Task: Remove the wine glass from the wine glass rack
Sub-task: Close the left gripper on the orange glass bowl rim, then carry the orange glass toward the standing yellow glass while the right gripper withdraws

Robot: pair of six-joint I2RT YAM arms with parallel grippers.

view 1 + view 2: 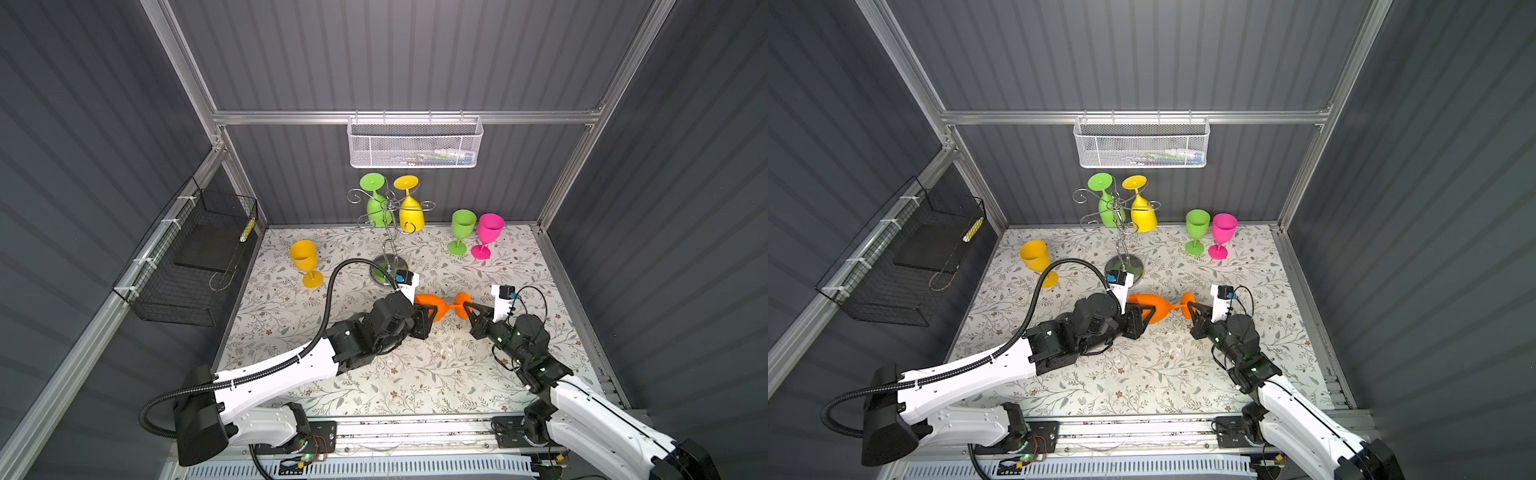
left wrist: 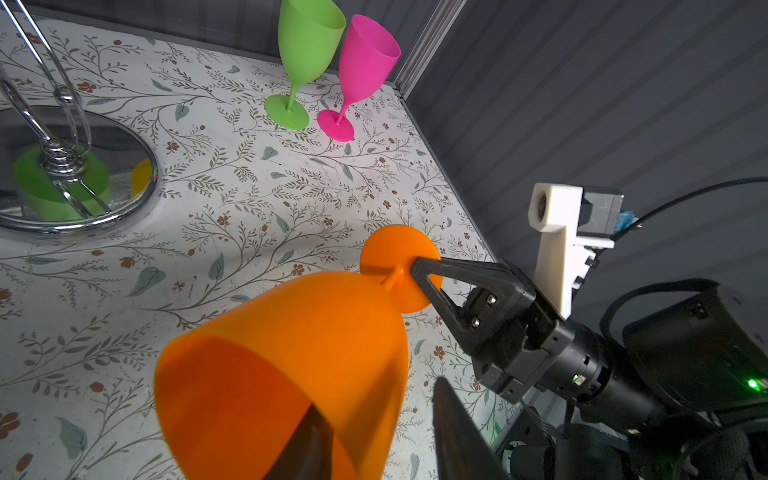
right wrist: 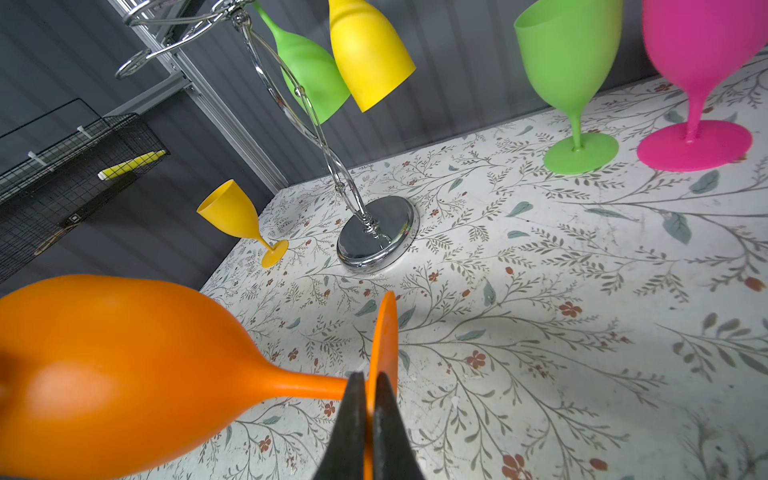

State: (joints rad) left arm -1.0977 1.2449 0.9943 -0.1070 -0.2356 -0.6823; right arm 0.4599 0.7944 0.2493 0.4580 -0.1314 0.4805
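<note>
**Item:** orange wine glass (image 1: 432, 303).

**Location:** off the wine glass rack (image 3: 376, 232), held in the air over the table (image 1: 374, 382). It is in front of the rack's disc base and apart from it. You will find it lying level, not upright.

**Long axis:** runs across both top views, with the bowl's mouth toward your left arm and the foot disc toward your right arm. Your next move turns on this relation (a glass held sideways needs a quarter turn before its foot can meet the table).

**Right gripper** (image 3: 368, 380): pinched tight on the edge of the foot disc, just beside the stem. It carries the glass.

**Left gripper** (image 1: 429, 312): jaws part-way apart, astride the bowl's rim, one finger inside the bowl and one outside. Your left wrist view shows a sliver of gap between the outer finger and the wall, so count no grip there yet.

**Nearer arm:** neither; each is at its own end of the glass.

**Judgement:** removal from the rack looks done for this glass, and a handover or a set-down is what remains. If you free the foot before the left jaws bite, the glass would likely drop.

**Also on the rack:** hanging green glass (image 1: 376, 210) and hanging yellow glass (image 1: 411, 214), both mouth down.

**Standing on the table:**
- standing yellow glass (image 1: 305, 257)
- standing green glass (image 1: 462, 226)
- pink glass (image 1: 489, 230)

All three are well apart from both grippers.
</note>
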